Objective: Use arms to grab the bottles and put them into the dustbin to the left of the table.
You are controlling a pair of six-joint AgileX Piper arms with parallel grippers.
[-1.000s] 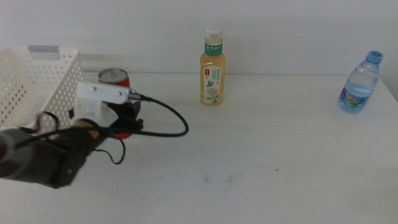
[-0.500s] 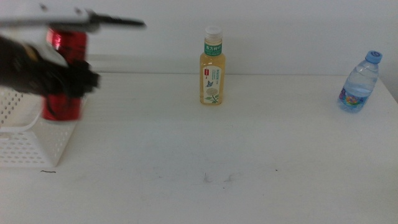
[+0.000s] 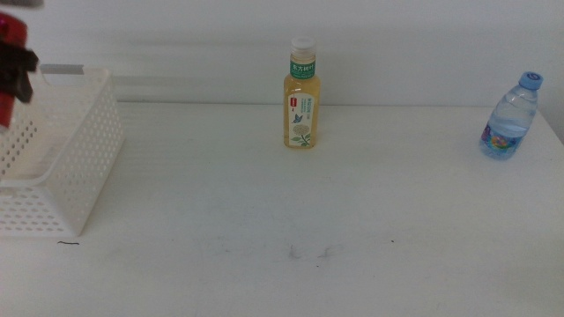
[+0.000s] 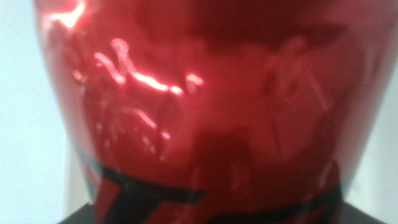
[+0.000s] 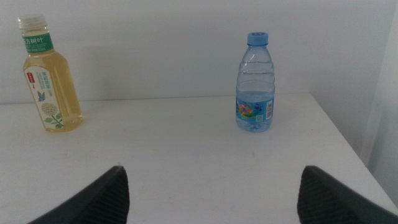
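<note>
Far left: glossy red can gripped in left claw, held above perforated white plastic bin, nothing visible inside. Mid-desk, near the back: upright yellow bottle, white cap, green label. Far right: clear blue-capped bottle, upright. Right claw spread wide, holding nothing.

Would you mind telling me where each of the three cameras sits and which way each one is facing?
Middle view: above the table, facing forward and down; the left gripper shows at the left edge over the dustbin.
Left wrist view: on the left arm, filled by the red can.
Right wrist view: on the right arm, low, facing across the table; the right gripper is open.
Shared with the middle view: tea bottle, water bottle.
</note>
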